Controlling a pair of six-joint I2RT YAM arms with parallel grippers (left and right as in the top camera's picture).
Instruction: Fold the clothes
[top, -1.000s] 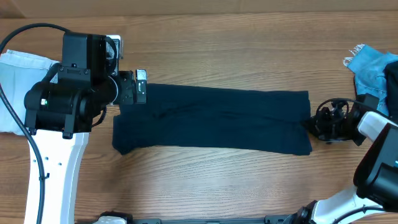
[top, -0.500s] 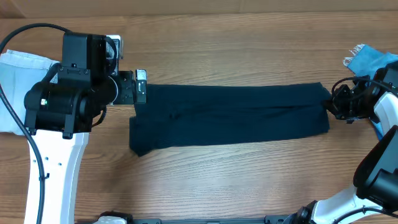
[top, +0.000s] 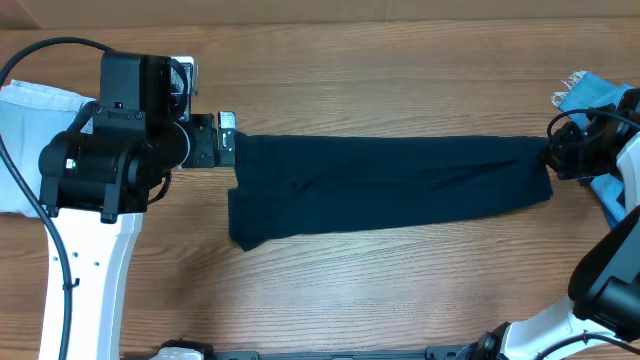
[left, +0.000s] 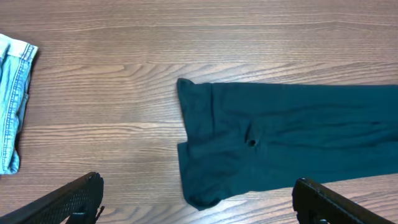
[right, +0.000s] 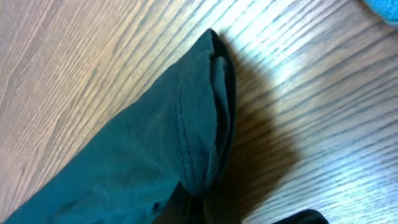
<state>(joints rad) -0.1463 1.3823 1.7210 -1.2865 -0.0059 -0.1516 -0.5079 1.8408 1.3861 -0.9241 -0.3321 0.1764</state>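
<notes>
Sliding rightward compared to a second ago, the navy garment (top: 390, 190) is getting towed across the counter (top: 400, 60) by the right hand (top: 560, 155). Its left edge is now sitting just past the left hand (top: 218, 142) instead of reaching under that arm.

Going left to right: the pale denim piece (top: 25, 130) is lying at the far left, well apart from everything. The left hand is hanging wide open and holding nothing, right by the garment's upper left corner. The garment itself is lying as one long band across the middle, with its lower left corner bunching up a bit. The right hand is clamped shut on the garment's right end, pinching the thin fabric into a narrow fold. The brighter blue denim piece (top: 585, 95) is sitting just beyond it.

What's probably going to bite:
- If the drag keeps going, that right end is heading into the blue denim and could snag it.
- The left edge could end up out from under the open left hand, so a grab there would be closing on bare wood.
- That pinch looks thin, so the fabric could slip out mid-pull.
- The bunched corner could get folded in crooked.
</notes>
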